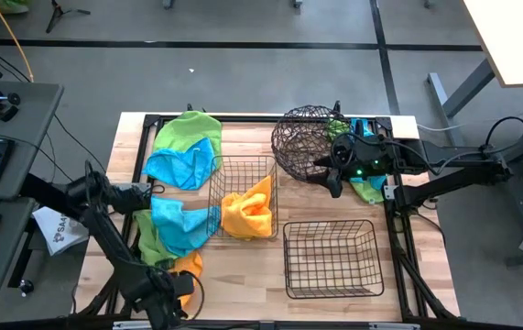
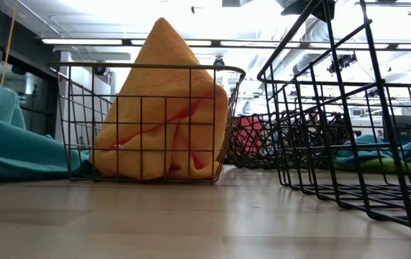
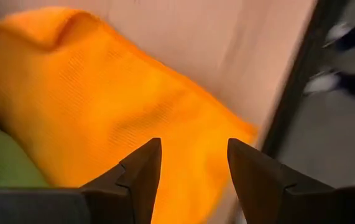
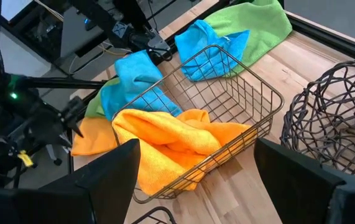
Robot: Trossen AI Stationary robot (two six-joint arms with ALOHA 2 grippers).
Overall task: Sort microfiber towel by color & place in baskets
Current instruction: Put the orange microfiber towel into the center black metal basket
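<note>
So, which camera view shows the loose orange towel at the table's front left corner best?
The left wrist view: the orange towel fills it, below the open left end effector. The high view and right wrist view show only a small part. The low view does not show it.

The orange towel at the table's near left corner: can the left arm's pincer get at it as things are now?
Probably yes. The left pincer is open and hovers right over the orange towel, with nothing between them; only a green and a blue towel lie beside it.
</note>
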